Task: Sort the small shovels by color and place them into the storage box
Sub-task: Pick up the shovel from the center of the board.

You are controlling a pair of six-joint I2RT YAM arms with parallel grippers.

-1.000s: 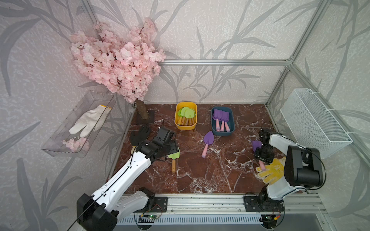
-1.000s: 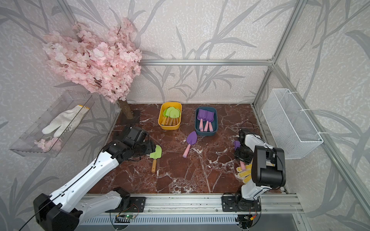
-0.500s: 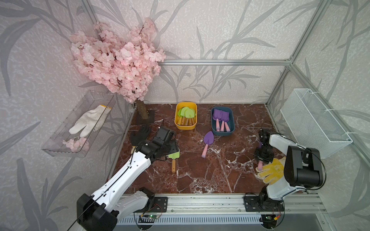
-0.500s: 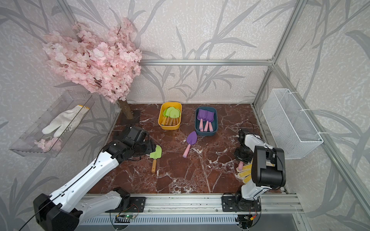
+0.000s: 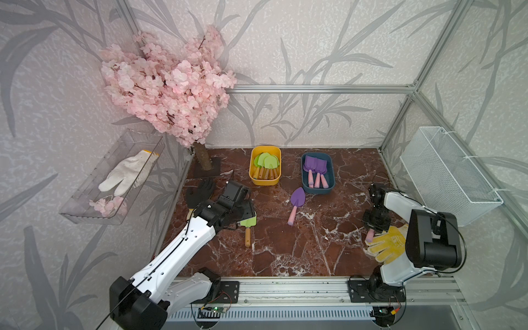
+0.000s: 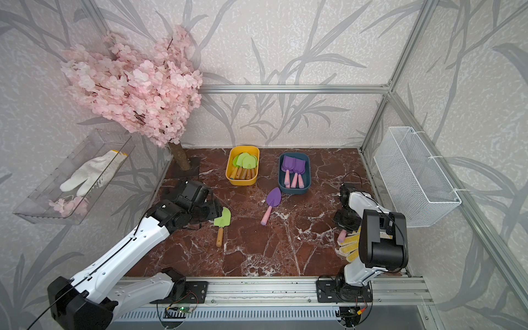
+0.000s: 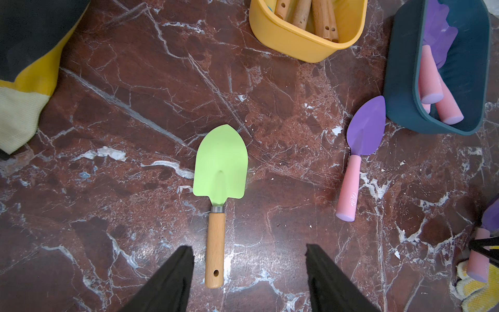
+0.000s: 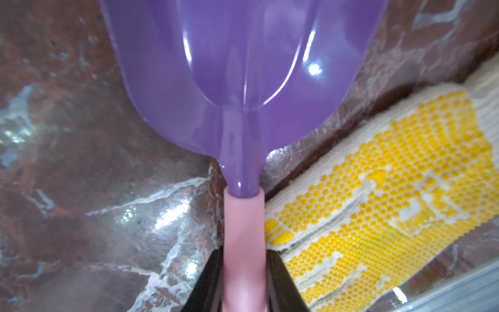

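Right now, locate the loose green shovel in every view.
Both top views: green shovel on the floor, nearer the camera than the yellow box.
Left wrist view: mid-picture, lying flat on the floor.
Right wrist view: not in it.
Shared landmark: the yellow box.

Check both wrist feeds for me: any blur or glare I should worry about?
Right wrist view: the glossy purple shovel with a pink handle fills the frame, slightly soft, with white glare spots on its blade; the yellow-dotted knit glove reads sharper. Left wrist view: crisp and evenly lit, the light-green shovel with a wooden handle sharp.
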